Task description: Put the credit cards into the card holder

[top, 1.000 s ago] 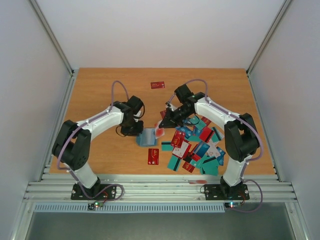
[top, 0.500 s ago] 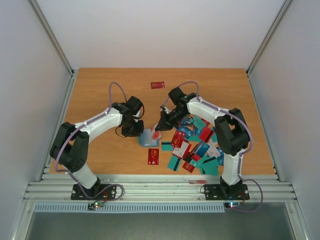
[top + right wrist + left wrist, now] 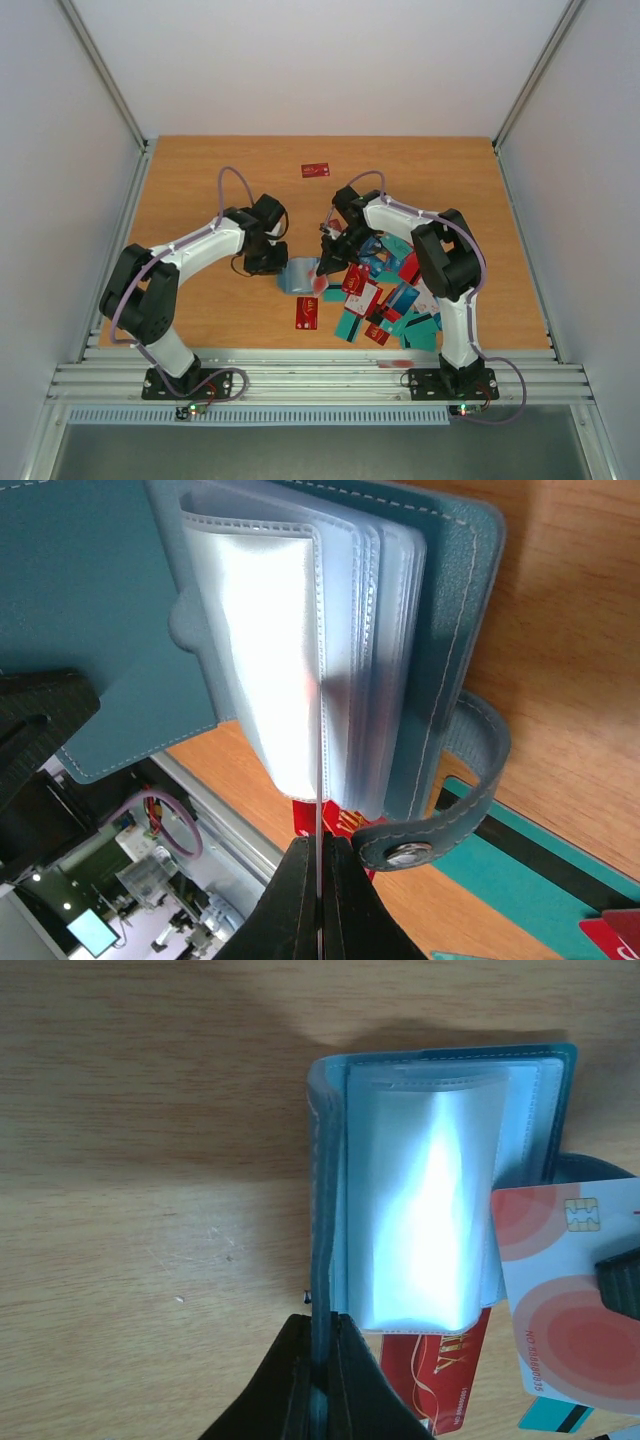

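Two grips at one open card holder [image 3: 293, 277]

Left gripper [image 3: 318, 1360] is clamped on the holder's teal cover edge, mid-frame in the top view. Right gripper [image 3: 318, 855] pinches a white card [image 3: 560, 1290] with red circles, edge-on at the clear sleeves [image 3: 270, 630]. Other credit cards [image 3: 385, 300] heap right of centre.

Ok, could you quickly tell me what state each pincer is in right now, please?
Left pincer: closed on the card holder, pinching its cover edge.
Right pincer: closed on a white-and-red credit card.
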Tool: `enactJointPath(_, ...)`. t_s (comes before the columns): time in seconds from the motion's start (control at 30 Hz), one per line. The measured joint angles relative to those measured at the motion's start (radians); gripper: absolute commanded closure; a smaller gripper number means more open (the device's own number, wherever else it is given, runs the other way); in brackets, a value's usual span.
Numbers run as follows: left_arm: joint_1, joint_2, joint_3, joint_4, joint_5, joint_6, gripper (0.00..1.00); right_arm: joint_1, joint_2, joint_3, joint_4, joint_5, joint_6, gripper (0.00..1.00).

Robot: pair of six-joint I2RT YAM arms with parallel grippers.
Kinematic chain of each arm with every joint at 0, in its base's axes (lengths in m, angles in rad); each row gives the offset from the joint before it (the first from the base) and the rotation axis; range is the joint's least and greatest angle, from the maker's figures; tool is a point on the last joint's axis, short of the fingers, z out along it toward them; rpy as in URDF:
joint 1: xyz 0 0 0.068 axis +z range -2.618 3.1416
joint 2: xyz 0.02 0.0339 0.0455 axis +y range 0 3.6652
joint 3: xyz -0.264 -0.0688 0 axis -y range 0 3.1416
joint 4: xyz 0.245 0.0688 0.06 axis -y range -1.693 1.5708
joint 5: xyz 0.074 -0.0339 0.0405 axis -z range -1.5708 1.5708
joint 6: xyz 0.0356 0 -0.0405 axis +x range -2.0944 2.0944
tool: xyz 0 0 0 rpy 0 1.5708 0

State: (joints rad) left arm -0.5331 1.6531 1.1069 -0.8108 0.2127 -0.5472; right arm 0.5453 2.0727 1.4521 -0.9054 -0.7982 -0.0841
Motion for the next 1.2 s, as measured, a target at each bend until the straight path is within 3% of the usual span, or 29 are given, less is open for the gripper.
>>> enactJointPath(0.5,0.027,0.000,-0.062,0.038,0.004,-0.003,0.96,0.000,0.014,-0.012,0.002,-0.002,-0.028,0.99)
enactJointPath(1.2,0.065,0.069,-0.167,0.237,0.223,-0.008,0.96,0.000,0.089,-0.005,0.150,-0.251,0.000,0.99)
